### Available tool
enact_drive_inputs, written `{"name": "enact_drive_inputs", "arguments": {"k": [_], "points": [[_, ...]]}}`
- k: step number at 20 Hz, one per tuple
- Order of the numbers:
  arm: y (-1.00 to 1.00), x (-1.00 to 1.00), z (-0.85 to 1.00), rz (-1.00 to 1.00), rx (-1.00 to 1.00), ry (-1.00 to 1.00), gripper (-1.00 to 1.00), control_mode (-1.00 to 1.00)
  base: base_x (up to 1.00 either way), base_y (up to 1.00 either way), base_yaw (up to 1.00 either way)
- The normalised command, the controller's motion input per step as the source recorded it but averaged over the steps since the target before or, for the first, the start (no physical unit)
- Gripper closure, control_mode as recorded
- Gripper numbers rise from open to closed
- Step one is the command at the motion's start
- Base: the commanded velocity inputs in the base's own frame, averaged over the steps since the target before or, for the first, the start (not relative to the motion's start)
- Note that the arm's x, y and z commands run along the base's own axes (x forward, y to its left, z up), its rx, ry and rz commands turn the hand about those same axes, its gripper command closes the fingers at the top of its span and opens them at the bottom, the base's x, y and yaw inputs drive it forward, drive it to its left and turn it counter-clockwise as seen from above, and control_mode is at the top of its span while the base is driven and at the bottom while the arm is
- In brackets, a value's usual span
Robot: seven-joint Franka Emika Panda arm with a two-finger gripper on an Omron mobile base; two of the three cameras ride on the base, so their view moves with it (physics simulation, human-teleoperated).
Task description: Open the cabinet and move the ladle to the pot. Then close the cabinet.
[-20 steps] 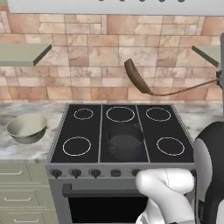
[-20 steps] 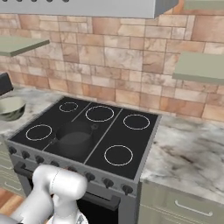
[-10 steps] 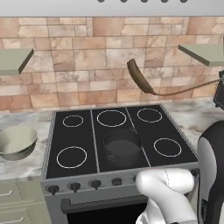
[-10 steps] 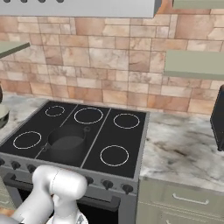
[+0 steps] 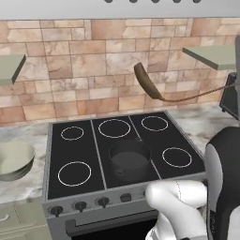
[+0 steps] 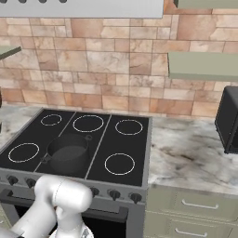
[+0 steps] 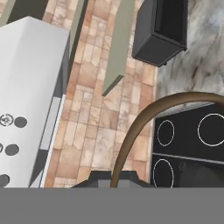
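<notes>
My brown ladle [image 5: 149, 85] hangs in the air in front of the stove, scoop up and to the left, its thin curved handle trailing right. Beyond it my dark grey pot [image 5: 129, 158] sits upright mid-cooktop, empty.

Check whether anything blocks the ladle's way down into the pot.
Nothing visible does. The ladle hangs in the air in front of the stove, and the pot sits open and uncovered at the stove's middle front.

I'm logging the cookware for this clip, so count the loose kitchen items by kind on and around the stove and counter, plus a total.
Ladle: 1, held in the air in front of the stove
Pot: 1, on the cooktop
Bowl: 1, on the counter left of the stove
Total: 3
</notes>
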Motion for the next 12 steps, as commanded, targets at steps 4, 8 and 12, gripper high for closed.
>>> {"name": "enact_drive_inputs", "arguments": {"k": [4,8,12], "points": [[0.0,0.5,-0.17,-0.08,0.01,0.1,1.0,-1.0,0.0,0.0,0.0],[-0.04,0.23,-0.29,0.0,0.03,0.17,1.0,-1.0,0.0,0.0,0.0],[-0.1,0.12,-0.35,0.0,0.05,0.14,1.0,-1.0,0.0,0.0,0.0]]}}
